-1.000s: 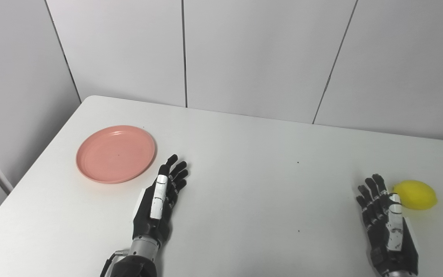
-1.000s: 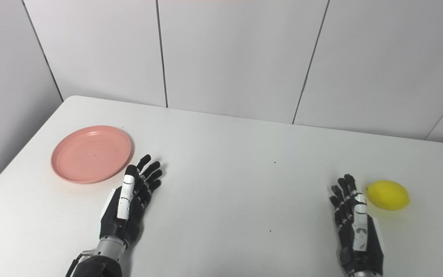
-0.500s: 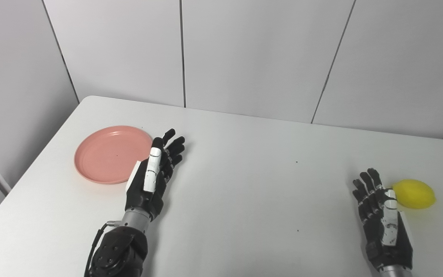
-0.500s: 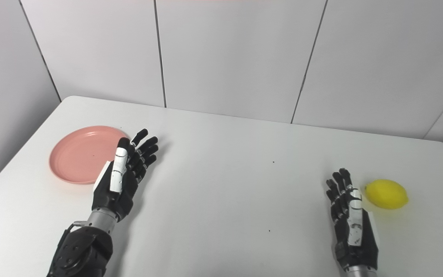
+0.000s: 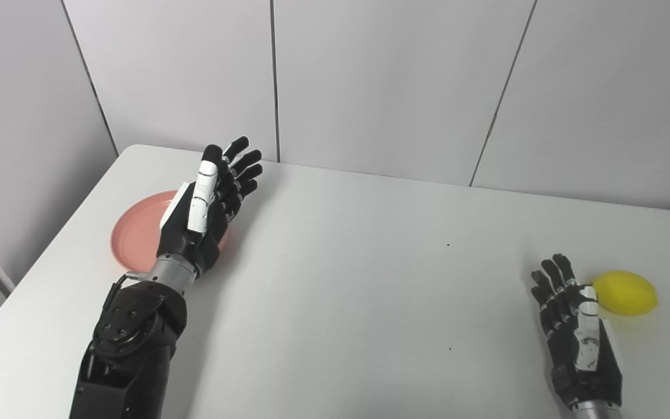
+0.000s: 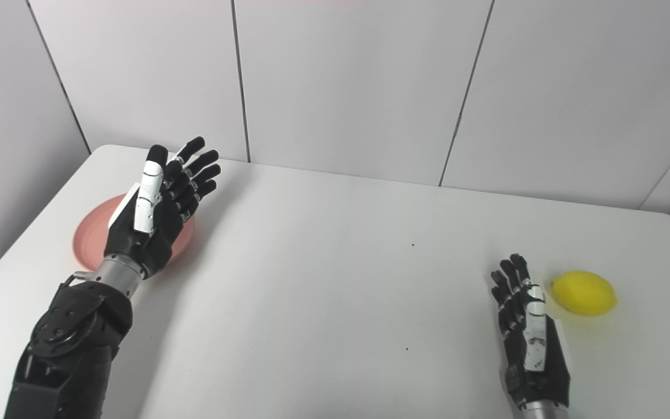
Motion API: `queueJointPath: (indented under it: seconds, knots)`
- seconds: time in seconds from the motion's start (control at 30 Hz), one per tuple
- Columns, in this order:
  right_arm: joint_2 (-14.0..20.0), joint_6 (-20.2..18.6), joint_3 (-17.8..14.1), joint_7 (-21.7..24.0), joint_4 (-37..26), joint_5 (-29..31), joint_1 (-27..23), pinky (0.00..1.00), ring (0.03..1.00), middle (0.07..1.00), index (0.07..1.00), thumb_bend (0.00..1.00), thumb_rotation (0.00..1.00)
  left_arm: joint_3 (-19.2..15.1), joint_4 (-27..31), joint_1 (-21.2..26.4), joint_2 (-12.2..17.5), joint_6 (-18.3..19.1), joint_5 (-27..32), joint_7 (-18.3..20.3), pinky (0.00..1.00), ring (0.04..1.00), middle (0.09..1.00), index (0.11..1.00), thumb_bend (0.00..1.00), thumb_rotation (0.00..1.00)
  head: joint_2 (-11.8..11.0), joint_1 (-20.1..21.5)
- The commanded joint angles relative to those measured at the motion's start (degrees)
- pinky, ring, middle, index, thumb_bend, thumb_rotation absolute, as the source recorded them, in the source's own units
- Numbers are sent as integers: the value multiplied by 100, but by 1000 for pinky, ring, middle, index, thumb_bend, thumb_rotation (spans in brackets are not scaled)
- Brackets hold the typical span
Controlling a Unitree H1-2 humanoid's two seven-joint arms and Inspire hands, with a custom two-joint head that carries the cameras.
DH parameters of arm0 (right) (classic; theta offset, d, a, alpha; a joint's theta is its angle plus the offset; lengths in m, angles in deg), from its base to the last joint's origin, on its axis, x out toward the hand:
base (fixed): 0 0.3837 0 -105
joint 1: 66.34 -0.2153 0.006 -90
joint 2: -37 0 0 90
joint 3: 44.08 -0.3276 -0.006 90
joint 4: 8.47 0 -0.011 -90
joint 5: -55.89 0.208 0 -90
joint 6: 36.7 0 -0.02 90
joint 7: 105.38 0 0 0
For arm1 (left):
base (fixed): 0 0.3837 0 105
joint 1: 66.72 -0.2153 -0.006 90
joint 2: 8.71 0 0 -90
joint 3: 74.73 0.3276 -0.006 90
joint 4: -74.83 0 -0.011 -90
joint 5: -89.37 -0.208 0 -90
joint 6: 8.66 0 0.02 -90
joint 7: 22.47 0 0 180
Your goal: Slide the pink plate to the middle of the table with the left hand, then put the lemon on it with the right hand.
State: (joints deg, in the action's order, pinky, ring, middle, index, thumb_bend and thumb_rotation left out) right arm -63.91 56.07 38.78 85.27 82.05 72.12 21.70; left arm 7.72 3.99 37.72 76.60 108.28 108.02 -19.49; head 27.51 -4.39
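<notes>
The pink plate [image 5: 135,235] lies on the left part of the white table [image 5: 370,279]. My left hand [image 5: 210,201] is raised above the plate's right half and hides most of it. Its fingers are straight and spread, holding nothing. The yellow lemon [image 5: 624,293] rests near the table's right edge. My right hand [image 5: 576,337] lies flat on the table just left of the lemon. It is open, with a finger close beside the fruit.
Grey wall panels [image 5: 370,87] stand directly behind the table's far edge. The table's left edge runs close past the plate. A few small dark specks [image 5: 448,245] dot the tabletop.
My left hand has lifted and travelled forward and left, from beside the plate to over it. The right hand and the lemon have stayed where they were.
</notes>
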Motion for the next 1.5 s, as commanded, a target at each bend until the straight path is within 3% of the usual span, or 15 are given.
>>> queueJointPath:
  seconds: [0.0, 0.17, 0.27, 0.47, 0.6, 0.73, 0.93, 1.47]
  knots:
    - [-185, 234, 91, 84, 455, 79, 256, 1000, 955, 948, 965, 733, 988, -36, 51, 321, 162, -74, 96, 154, 938, 915, 913, 920, 770, 999, 18, -12]
    - [-181, 211, 102, 90, 451, 73, 259, 1000, 951, 942, 960, 732, 991, -207, -267, 523, 462, -228, 216, 418, 902, 901, 903, 917, 771, 1000, 17, -11]
    - [-196, 182, 97, 58, 438, 65, 261, 994, 947, 931, 953, 742, 978, -329, -483, 643, 597, -292, 337, 536, 842, 843, 851, 887, 790, 1000, 15, -16]
    - [-177, 172, 108, 88, 463, 79, 246, 1000, 955, 919, 953, 733, 987, -759, -1485, 1009, 920, -680, 508, 832, 780, 790, 801, 808, 871, 970, 11, -30]
    - [-181, 124, 115, 83, 420, 93, 268, 998, 952, 909, 953, 726, 992, -846, -2044, 1172, 1179, -1046, 417, 974, 780, 806, 813, 807, 847, 994, 11, -15]
    - [-188, 110, 109, 67, 397, 96, 282, 996, 947, 901, 947, 722, 986, -989, -2499, 1467, 1383, -1015, 436, 895, 793, 802, 814, 814, 853, 965, 15, -5]
    - [-182, 137, 115, 64, 430, 73, 268, 993, 945, 895, 945, 729, 987, -1125, -2876, 1669, 1535, -1057, 427, 856, 730, 765, 765, 770, 829, 985, 0, -7]
    - [-176, 115, 112, 65, 399, 90, 275, 990, 948, 895, 941, 723, 991, -1439, -3117, 1766, 1718, -975, 378, 551, 771, 768, 763, 778, 826, 965, 24, -34]
